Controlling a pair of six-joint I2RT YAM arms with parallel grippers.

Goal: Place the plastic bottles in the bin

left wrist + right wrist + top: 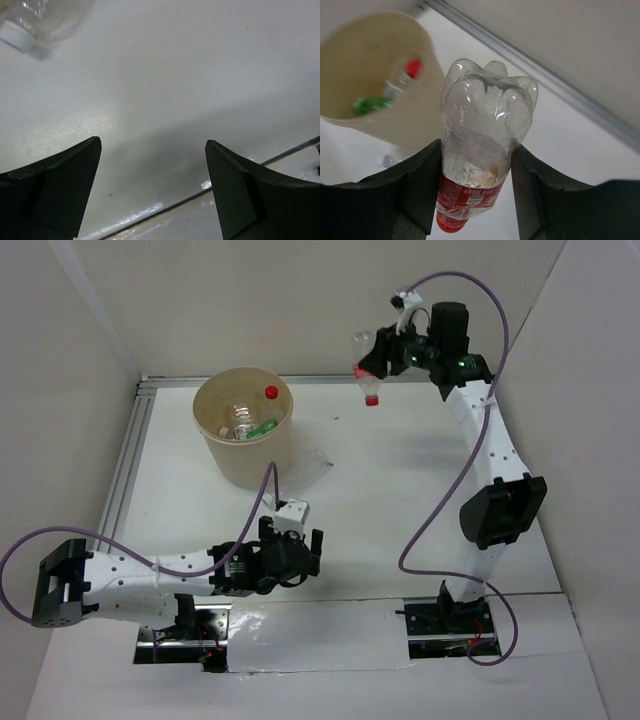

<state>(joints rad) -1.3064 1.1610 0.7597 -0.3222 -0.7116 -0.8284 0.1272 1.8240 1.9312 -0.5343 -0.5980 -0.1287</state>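
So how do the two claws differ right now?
The left gripper is open and empty; the right gripper is shut on a red-capped bottle. The left gripper sits low over the table; the right gripper is raised at the far side. Both have two dark fingers.

Table: white, matte, fills the middle of the top view. Aluminium rail runs along its left edge and on along the far edge.

Bin: stands upright on the table, upper left of centre, near the far left corner.

Bottle: clear, lies on its side just right of the bin's foot; contact with the bin cannot be told. Left wrist view shows its white cap at upper left, blurred.

Bottom of frame: glossy white sheet across the near edge, between the two arm bases.
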